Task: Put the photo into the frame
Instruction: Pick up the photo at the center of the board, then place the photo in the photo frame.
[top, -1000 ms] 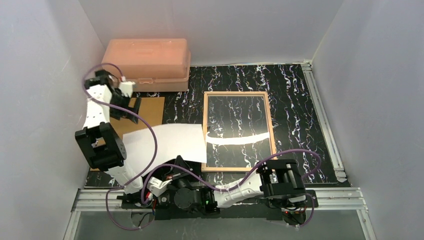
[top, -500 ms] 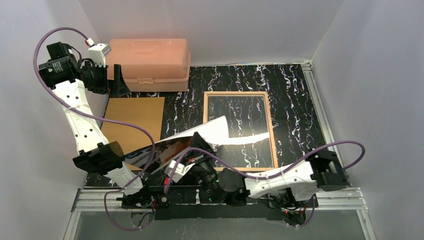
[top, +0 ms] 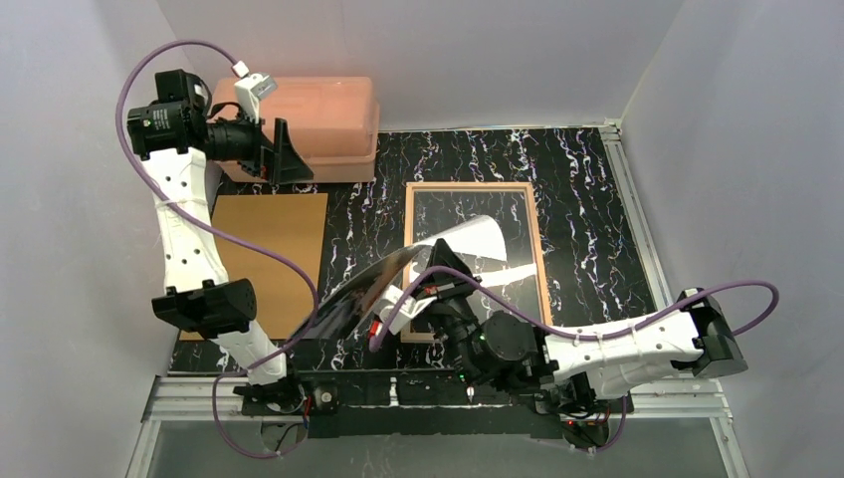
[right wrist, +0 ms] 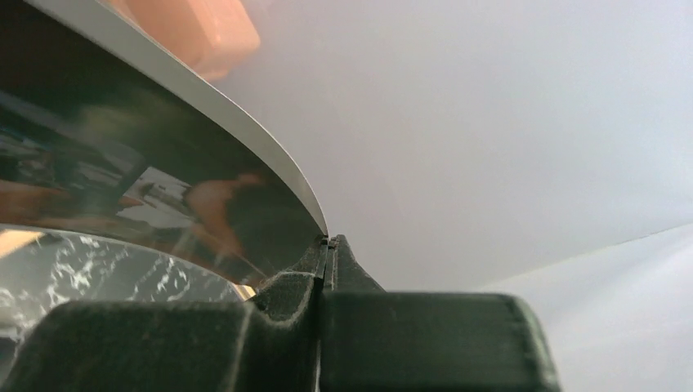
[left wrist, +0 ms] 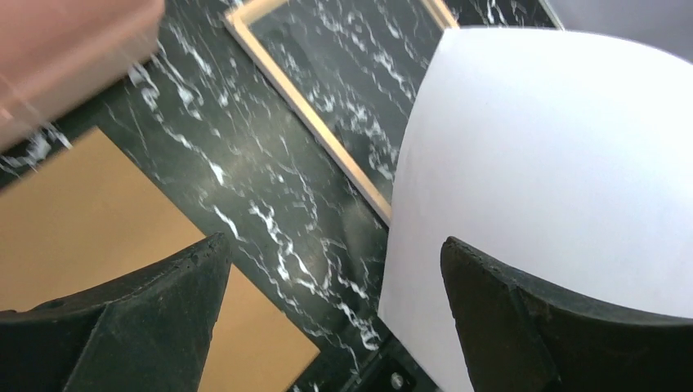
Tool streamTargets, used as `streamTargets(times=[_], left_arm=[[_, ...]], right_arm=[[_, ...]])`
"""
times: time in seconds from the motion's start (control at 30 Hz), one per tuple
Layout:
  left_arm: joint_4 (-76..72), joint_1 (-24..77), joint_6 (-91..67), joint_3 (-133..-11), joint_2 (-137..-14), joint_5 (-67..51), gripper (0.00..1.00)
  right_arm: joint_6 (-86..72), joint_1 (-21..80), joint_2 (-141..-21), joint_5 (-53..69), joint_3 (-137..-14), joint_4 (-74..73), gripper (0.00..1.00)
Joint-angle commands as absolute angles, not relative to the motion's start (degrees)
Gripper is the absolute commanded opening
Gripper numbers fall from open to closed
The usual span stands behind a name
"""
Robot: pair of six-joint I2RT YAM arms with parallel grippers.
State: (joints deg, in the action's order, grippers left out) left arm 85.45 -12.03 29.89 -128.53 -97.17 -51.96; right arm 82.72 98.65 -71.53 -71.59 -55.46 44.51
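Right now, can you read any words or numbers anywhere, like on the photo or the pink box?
No text can be read in any of these views.
On the photo: the back is plain white, and the glossy picture side shows only blurred shapes, no letters.
On the pink plastic box: no label shows.
On the frame and the brown backing board: nothing written.
On the left arm and right arm: no markings big enough to read.

1 pink plastic box [top: 323, 115] is sitting just behind the left pincer [top: 291, 151], backing against the white back wall [top: 478, 50]. 1 brown backing board [top: 274, 234] is lying flat below that pincer, on the black marbled tabletop [top: 587, 199], which is spreading out beneath it and away to its side.
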Motion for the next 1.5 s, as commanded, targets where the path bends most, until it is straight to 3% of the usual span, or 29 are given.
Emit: streamTargets(times=[0.0, 0.1, 0.3, 0.77, 0.93, 1.13, 1.3, 1.47], left_arm=[[91.83, -11.88, 28.21, -137.8, -96.93, -56.5, 0.98], [86.94, -11.74, 24.16, -140.83, -95.37, -54.52, 0.99], [77.48, -11.54, 19.41, -129.9, -88.68, -49.19, 0.98], [77.06, -11.41, 21.37, -120.25, -84.55, -47.53, 0.98], [77.17, -11.38, 20.43, -120.07, -85.11, -45.88, 0.98], [77.26, -11.47, 20.7, -118.95, -84.51, -43.93, 0.98], [78.0, -11.41, 21.93, -118.25, -84.36, -43.27, 0.98], [78.31, -11.4, 21.81, -117.5, -84.61, -43.99, 0.98]], right_arm=[[74.4, 93.89, -69.62, -74.46, -58.6, 28.63, 0.01], [68.51, 88.92, -69.3, -73.26, -60.87, 20.65, 0.01], [68.02, 80.57, -71.48, -74.95, -64.99, 17.77, 0.01], [87.23, 69.34, -76.16, -86.54, -72.14, 30.52, 0.01], [88.4, 68.86, -77.94, -90.54, -74.22, 28.43, 0.01], [76.4, 69.59, -81.99, -94.86, -73.28, 13.87, 0.01], [62.06, 75.52, -85.79, -98.19, -73.3, -5.43, 0.01], [58.66, 82.29, -87.41, -100.7, -71.37, -6.21, 0.09]])
